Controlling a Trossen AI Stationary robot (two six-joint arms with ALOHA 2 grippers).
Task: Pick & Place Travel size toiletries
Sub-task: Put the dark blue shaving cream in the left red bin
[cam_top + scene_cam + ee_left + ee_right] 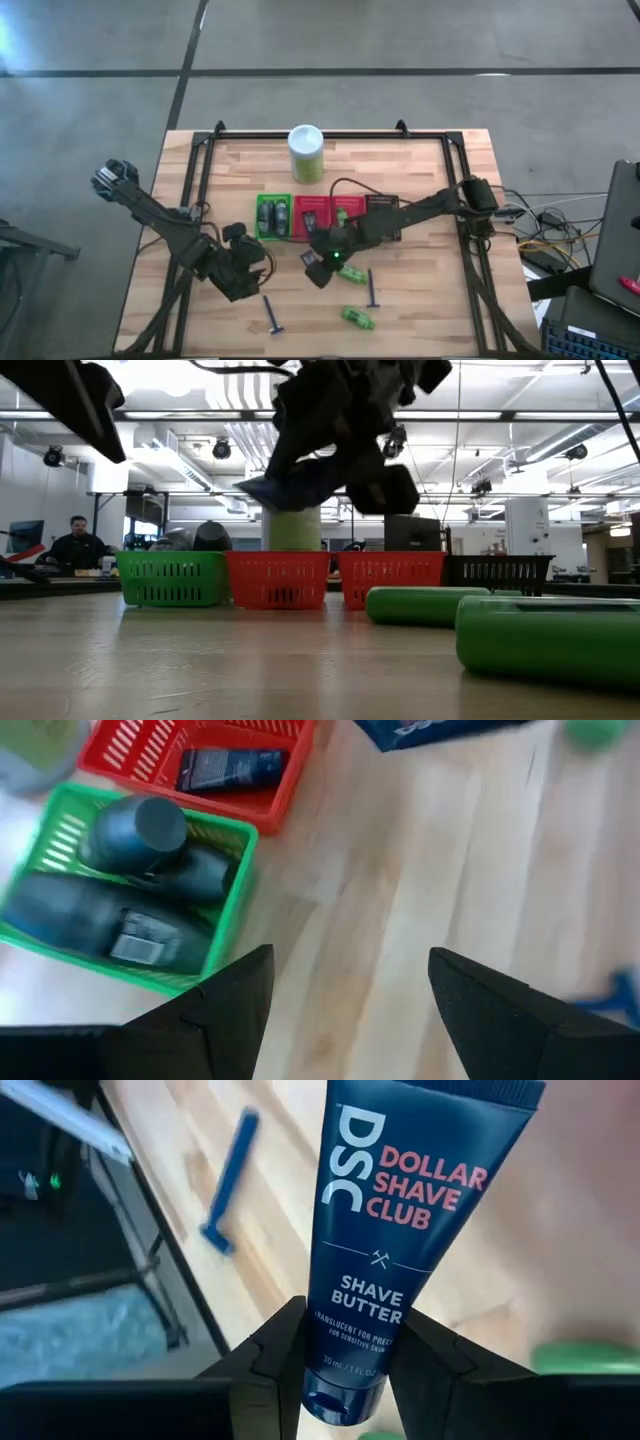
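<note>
1. Right claw (pixel 345 1370) is pinching a dark blue shave butter tube (pixel 400 1230) near its cap end, one finger on each side. The tube's long axis runs straight out away from the wrist, crimped flat end farthest out.
2. In the overhead view the right arm reaches in from the bench's right edge toward the middle, with the right claw (pixel 322 262) up off the wood, just in front of the red baskets (pixel 312 218).
3. Left claw (pixel 350 1010) is spread wide with nothing between the fingers, hanging over bare bench (pixel 430 300) beside the green basket (pixel 225 925). That arm comes in from the left edge, bent low.
4. Green basket holds dark grey bottles (pixel 100 915) lying on their sides; a red basket next to it has a dark flat packet (pixel 230 768).
5. Still out on the bench: two blue razors (pixel 372 288) and two green bottles (pixel 357 318) toward the front.
</note>
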